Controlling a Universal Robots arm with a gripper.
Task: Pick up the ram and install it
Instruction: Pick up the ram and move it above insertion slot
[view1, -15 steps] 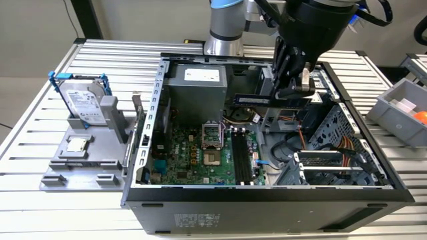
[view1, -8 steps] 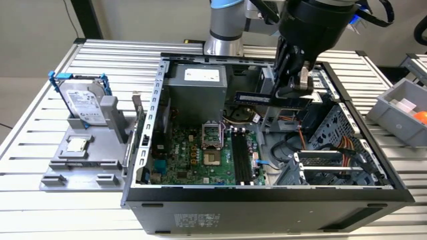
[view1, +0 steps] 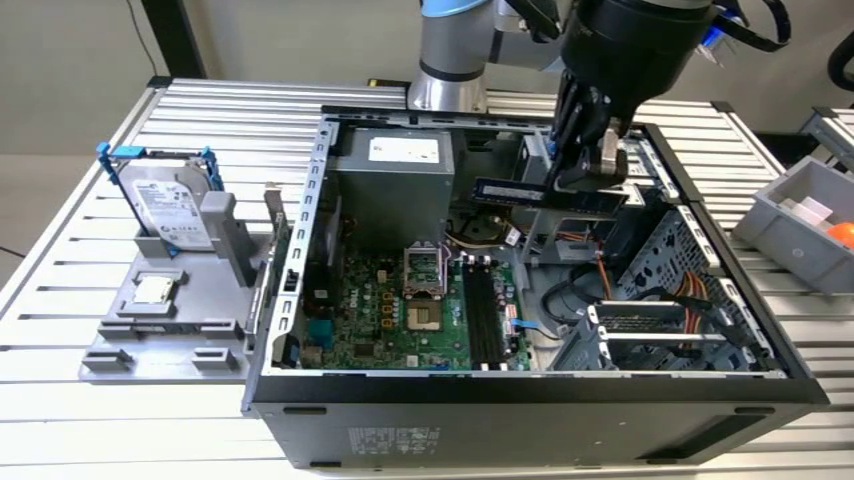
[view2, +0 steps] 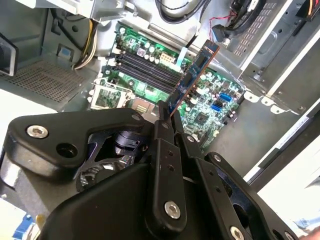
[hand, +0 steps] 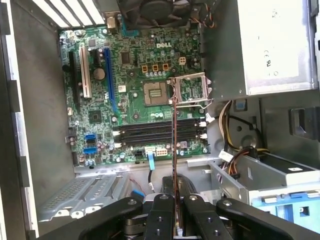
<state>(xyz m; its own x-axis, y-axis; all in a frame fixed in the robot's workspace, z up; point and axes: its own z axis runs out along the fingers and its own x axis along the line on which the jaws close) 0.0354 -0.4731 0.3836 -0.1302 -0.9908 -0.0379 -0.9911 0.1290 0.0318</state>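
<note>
**While the ram hangs in the air, the slots sit bare**

As I read the exterior view, the gripper (view1: 594, 185) is over the open computer case (view1: 534, 420), toward the case edge nearest the arm's base and beside the grey power supply (view1: 394, 170). Its fingers are clamped on the ram (view1: 514, 190), pinching it near the middle. The rest of the stick juts out level toward the exterior view's left and right, well above the motherboard (view1: 387, 310).

In the first wrist view I see the ram (hand: 174, 145) edge-on, running out from the closed fingertips and crossing the long black slots (hand: 157, 131) at a right angle. I see no stick seated in them.

So the pickup is done, I judge, and the carry to the board is the step in hand. By my reckoning, seating calls for the stick's long edge to lie along one slot, not across it, squarely over that slot's length. The cables (view1: 601, 270) near the case's drive-bay side look close enough to snag.
</note>
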